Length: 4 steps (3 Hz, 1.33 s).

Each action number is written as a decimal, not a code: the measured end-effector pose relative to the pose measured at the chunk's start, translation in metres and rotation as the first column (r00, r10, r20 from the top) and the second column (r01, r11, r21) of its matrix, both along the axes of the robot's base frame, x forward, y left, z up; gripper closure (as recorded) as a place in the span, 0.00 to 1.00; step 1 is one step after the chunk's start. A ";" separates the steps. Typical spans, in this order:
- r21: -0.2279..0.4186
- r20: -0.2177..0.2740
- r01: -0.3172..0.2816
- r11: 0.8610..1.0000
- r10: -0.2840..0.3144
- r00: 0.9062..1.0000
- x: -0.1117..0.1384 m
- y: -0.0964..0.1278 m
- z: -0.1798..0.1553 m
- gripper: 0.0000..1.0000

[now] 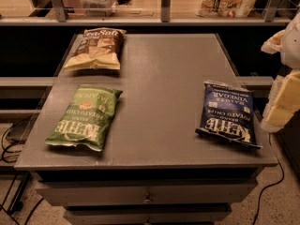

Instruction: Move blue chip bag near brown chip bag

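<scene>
- Grasping the blue chip bag [227, 114], which lies flat at the near right of the bench [159, 69], probably works best with a pinch on a crimped end.
- Its goal, the brown chip bag [97, 48], lies far left, well apart.
- The green chip bag [84, 117], near left, sits beside the likely path.
- The gripper [285, 102] hangs just right of the bench; it is spread wide open.

Cream-and-white jaws at the right edge. Just left of them, the navy blue chip bag [228, 114], white lettering. Farther left, brown chip bag [97, 48], brown over tan; green chip bag [84, 116]; grey bench [164, 69].
</scene>
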State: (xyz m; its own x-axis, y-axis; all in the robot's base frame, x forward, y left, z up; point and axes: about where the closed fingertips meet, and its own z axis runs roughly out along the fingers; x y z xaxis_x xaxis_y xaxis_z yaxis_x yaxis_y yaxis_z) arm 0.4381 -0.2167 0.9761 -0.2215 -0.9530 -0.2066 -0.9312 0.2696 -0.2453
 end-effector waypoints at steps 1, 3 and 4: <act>0.000 0.000 0.000 1.000 0.000 1.000 0.000 0.000 0.000 0.00; 0.204 0.009 -0.090 0.975 0.090 0.996 0.014 0.019 -0.022 0.00; 0.265 0.034 -0.098 0.959 0.092 0.995 0.033 0.025 -0.039 0.00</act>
State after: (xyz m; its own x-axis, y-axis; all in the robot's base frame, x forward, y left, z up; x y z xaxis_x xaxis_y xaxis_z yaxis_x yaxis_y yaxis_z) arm 0.4714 -0.1921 0.9372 -0.1254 -0.8796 -0.4589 -0.9511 0.2383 -0.1968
